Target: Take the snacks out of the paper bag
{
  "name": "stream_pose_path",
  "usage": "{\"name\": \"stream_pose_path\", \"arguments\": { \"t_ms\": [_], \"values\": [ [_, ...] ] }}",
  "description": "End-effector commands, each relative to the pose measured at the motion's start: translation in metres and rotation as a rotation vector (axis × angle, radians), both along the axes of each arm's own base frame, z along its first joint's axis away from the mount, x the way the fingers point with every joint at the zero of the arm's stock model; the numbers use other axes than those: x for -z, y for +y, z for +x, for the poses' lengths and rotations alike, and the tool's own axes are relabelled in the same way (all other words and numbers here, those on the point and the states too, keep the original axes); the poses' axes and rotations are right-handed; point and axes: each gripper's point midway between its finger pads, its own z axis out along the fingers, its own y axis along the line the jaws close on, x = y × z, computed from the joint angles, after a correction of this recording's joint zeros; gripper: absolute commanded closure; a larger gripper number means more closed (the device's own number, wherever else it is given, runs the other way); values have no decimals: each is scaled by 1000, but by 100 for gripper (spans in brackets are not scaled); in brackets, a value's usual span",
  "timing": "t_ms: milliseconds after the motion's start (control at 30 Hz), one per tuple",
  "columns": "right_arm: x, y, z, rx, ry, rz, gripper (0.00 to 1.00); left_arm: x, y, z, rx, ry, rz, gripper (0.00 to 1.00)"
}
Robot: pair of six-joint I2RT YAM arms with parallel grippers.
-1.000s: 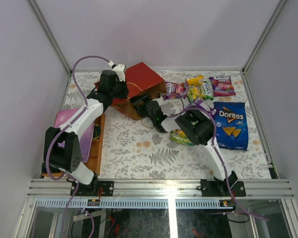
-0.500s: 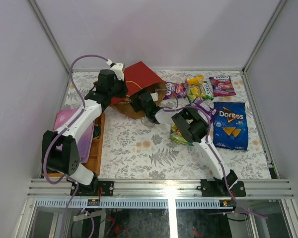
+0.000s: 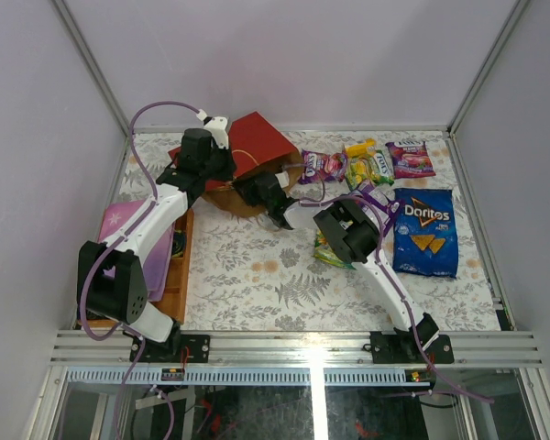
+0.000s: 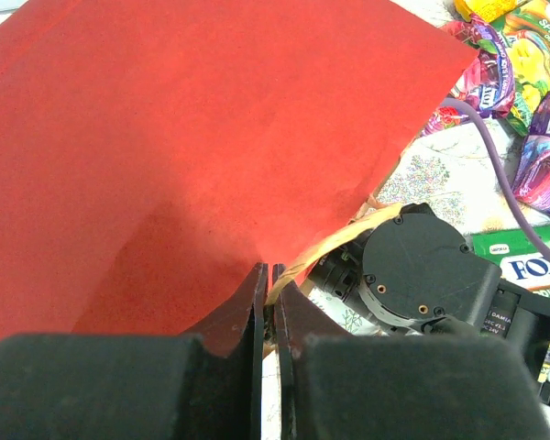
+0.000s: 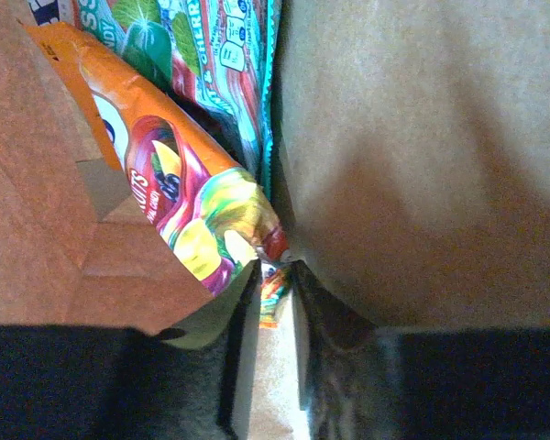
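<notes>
The paper bag [image 3: 257, 142] lies on its side, red outside [image 4: 165, 137], brown inside [image 5: 422, 165]. My left gripper [image 4: 268, 275] is shut on the bag's tan handle, holding it up [image 3: 222, 172]. My right gripper [image 5: 275, 284] is inside the bag, its jaws closed narrowly on the bottom corner of an orange snack packet [image 5: 183, 183]. A teal packet [image 5: 220, 55] lies behind that one. In the top view the right gripper's fingers are hidden in the bag's mouth [image 3: 257, 188]. Other snacks lie outside: a purple packet [image 3: 323, 165], a green-yellow one [image 3: 359, 170] and a blue Doritos bag [image 3: 424, 231].
A wooden tray [image 3: 179, 266] with a flat pink-purple starred item [image 3: 119, 220] sits at the left. A purple packet [image 3: 409, 158] lies at the back right, and a green packet [image 3: 325, 249] lies under the right arm. The right wrist's black motor [image 4: 422, 266] is close beside the left fingers.
The right arm has reached further left into the bag's mouth, and its jaws have narrowed from wide open onto the orange packet's corner. The left gripper keeps its hold on the handle.
</notes>
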Motion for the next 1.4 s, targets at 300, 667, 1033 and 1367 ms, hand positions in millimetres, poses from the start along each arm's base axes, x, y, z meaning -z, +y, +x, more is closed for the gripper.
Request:
{"name": "stream_pose_path", "arguments": {
  "t_ms": [300, 667, 1033, 1367],
  "values": [
    [-74, -7, -22, -106, -190, -37, 100, -4, 6, 1, -12, -20, 19, 97],
    [-149, -75, -114, -208, -362, -133, 100, 4, 12, 4, -36, -8, 53, 97],
    [-188, -170, -188, -299, -630, -570, 100, 1, 16, 2, -50, -18, 66, 97],
    [-142, -225, -192, -219, -529, -778, 100, -2, 17, 0, -47, -27, 64, 97]
  ]
}}
